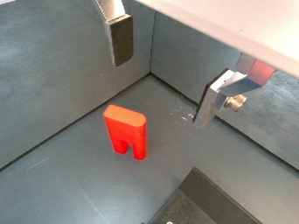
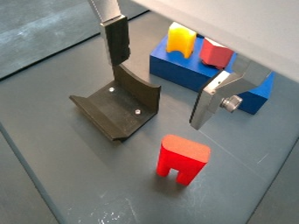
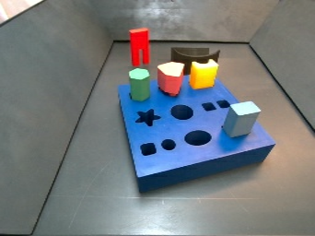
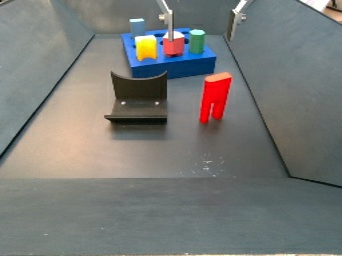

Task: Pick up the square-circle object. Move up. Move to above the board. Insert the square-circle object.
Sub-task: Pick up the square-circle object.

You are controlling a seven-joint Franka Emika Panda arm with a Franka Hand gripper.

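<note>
The square-circle object (image 4: 214,98) is a tall bright red block. It stands upright on the grey floor with its notch at the floor end, and it shows in both wrist views (image 1: 126,131) (image 2: 184,157) and in a side view (image 3: 139,44). The board (image 3: 197,164) is a thick blue block with star, round and square holes, also seen in a side view (image 4: 174,68) and a wrist view (image 2: 176,72). My gripper (image 4: 203,12) is open and empty, high above the floor between dark fixture and red block (image 1: 170,74) (image 2: 163,74). It touches nothing.
The dark fixture (image 4: 138,98) stands on the floor beside the red block (image 2: 117,109). On the board stand a green hexagonal prism (image 3: 140,85), a pinkish-red piece (image 3: 170,78), a yellow piece (image 3: 204,72) and a light blue block (image 3: 241,118). Grey walls enclose the floor.
</note>
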